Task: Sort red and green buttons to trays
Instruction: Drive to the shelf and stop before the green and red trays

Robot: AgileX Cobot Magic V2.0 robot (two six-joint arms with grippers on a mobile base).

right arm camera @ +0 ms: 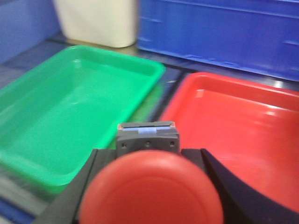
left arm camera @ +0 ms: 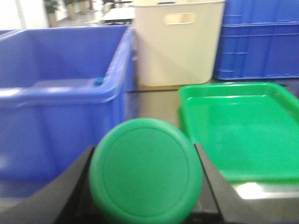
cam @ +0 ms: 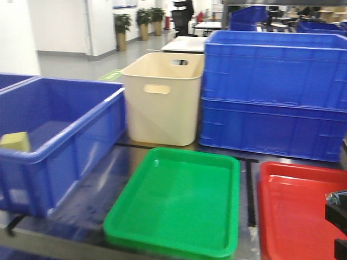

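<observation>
In the left wrist view, my left gripper (left arm camera: 144, 156) is shut on the green button (left arm camera: 145, 170). Its round cap faces the camera between the two dark fingers. It hangs to the left of the green tray (left arm camera: 238, 130), in front of a blue crate. My right gripper (right arm camera: 148, 157) is shut on the red button (right arm camera: 150, 191), whose grey base (right arm camera: 147, 138) points forward. It hovers by the right side of the red tray (right arm camera: 243, 126). Both trays, green (cam: 179, 200) and red (cam: 295, 211), lie side by side with nothing in them.
A deep blue crate (cam: 59, 135) stands at the left with a yellow block (cam: 16, 141) inside. A beige bin (cam: 162, 97) stands behind the green tray. Stacked blue crates (cam: 274, 92) stand behind the red tray. Dark hardware of my right arm (cam: 337, 216) shows at the right edge.
</observation>
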